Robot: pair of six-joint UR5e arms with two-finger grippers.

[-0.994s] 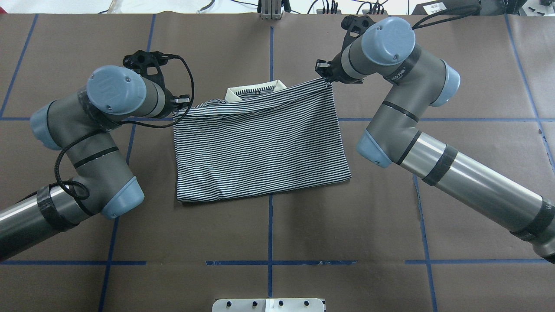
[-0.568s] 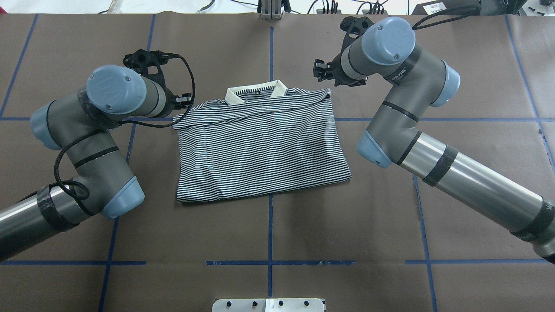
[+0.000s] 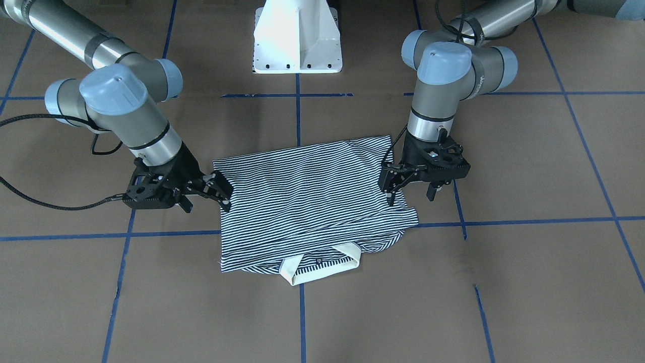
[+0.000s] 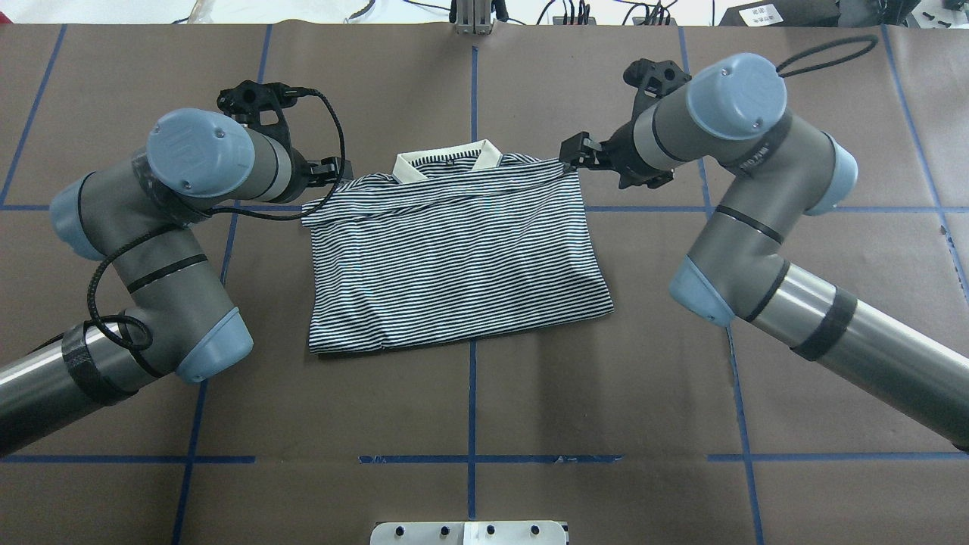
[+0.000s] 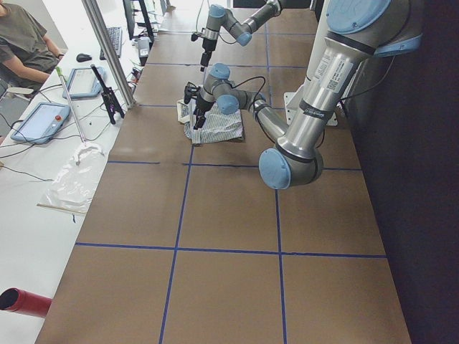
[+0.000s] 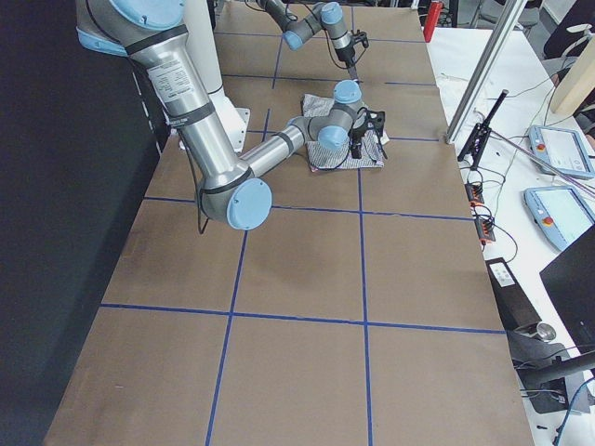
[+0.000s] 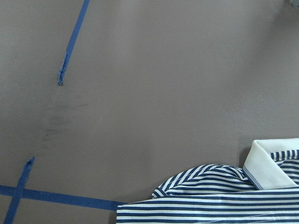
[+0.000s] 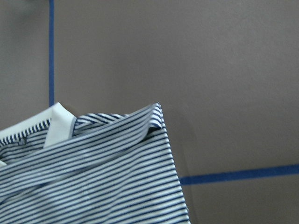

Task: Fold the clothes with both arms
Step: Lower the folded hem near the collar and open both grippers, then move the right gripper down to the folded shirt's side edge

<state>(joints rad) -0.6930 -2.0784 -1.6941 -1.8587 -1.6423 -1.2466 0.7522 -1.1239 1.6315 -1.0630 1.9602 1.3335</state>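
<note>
1 shirt (image 4: pixel 454 257) — 2 open: L gripper (image 3: pixel 410 196), R gripper (image 4: pixel 570 155).

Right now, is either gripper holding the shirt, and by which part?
Nothing is held. The left gripper and right gripper stand open near the polo shirt, which lies flat.

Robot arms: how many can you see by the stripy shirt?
2. The left arm reaches in beside the shirt on the overhead view's left; the right arm reaches in on its right. None seem hidden.
</note>
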